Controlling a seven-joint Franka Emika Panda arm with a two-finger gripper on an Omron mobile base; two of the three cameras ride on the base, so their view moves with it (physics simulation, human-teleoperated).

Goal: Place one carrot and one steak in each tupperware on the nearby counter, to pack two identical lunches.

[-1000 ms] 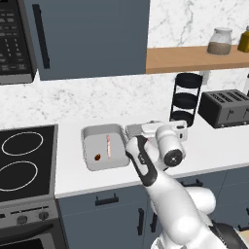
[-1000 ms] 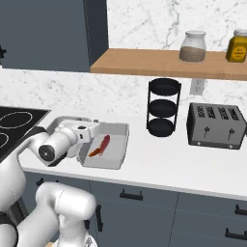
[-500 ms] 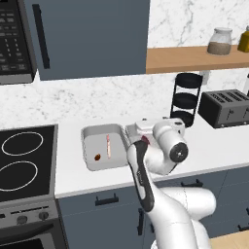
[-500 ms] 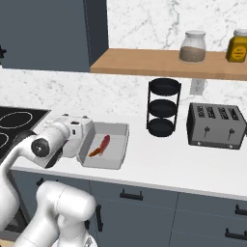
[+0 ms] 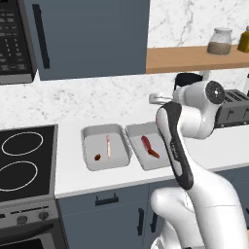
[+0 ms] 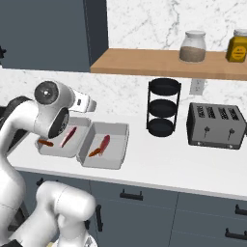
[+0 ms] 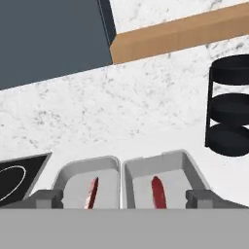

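Observation:
Two light-grey tupperware trays sit side by side on the white counter (image 5: 73,171). The left tupperware (image 5: 89,141) holds a pale pink steak (image 5: 108,146) and a small carrot (image 5: 97,157). Inside the right tupperware (image 5: 135,151) lie a red steak (image 5: 145,142) and an orange carrot (image 5: 154,153). My gripper (image 5: 154,98) hangs raised above and in front of the trays, apart from them. In the hand view both steaks (image 7: 92,191) (image 7: 158,192) show below, and the gripper (image 7: 124,199) is open with nothing between its fingertips (image 7: 46,198).
A black stove top (image 5: 24,165) borders the counter on the left. To the right stand a black three-tier rack (image 6: 164,108) and a toaster (image 6: 214,125). A wooden shelf (image 6: 144,62) with jars and a dark cabinet (image 5: 92,34) hang above.
My arm has lifted up and back from over the right tray. That tray, hidden by the arm before, now shows its steak and carrot.

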